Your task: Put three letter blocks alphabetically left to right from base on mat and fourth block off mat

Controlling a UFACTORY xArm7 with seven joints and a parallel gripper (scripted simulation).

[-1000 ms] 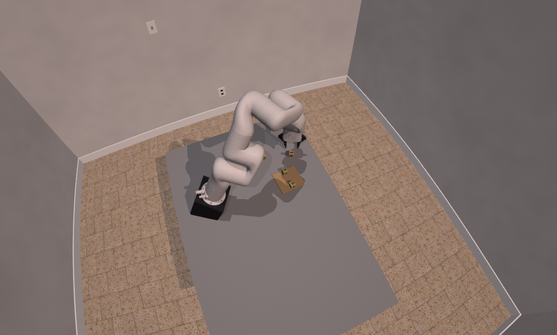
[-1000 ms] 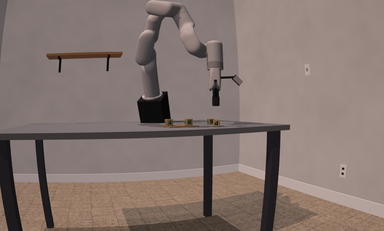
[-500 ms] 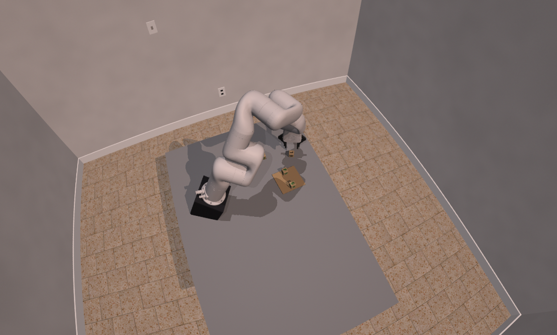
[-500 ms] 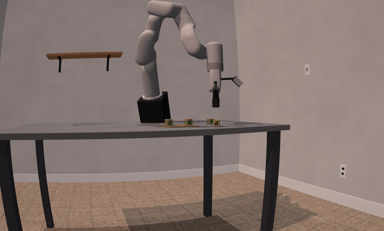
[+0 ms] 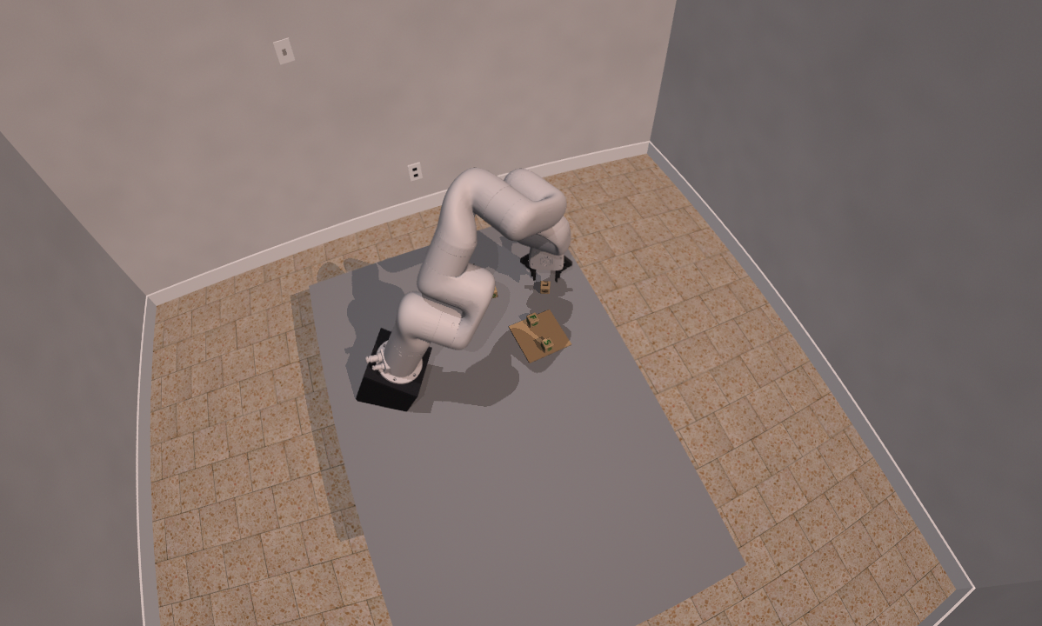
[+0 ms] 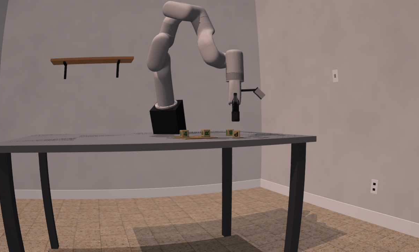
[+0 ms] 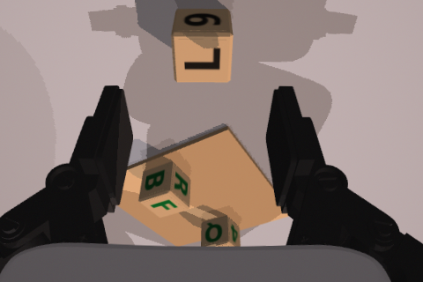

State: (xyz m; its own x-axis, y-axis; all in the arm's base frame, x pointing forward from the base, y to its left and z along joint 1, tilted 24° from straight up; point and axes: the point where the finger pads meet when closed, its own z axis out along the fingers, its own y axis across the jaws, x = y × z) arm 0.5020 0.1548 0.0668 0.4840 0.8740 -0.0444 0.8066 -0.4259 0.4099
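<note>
A wooden block with black marks [image 7: 203,46] lies on the table off the mat, an L on its top face and a 9 on one side. It also shows in the top and exterior views [image 5: 544,286] [image 6: 236,134]. My gripper [image 7: 198,111] [image 6: 235,118] hangs open and empty some way above this block. The tan mat [image 5: 540,336] lies flat beside it. Two green-lettered blocks sit on the mat: one showing B, R and F [image 7: 165,187], one showing Q and 4 [image 7: 218,231]. A fourth block [image 6: 229,132], green-lettered, lies off the mat, half hidden by the arm from above [image 5: 494,292].
The arm's black base [image 5: 388,380] stands on the table behind the mat. The table's edge [image 5: 587,288] runs close to the block under the gripper. A wall shelf [image 6: 92,60] hangs far off to the side.
</note>
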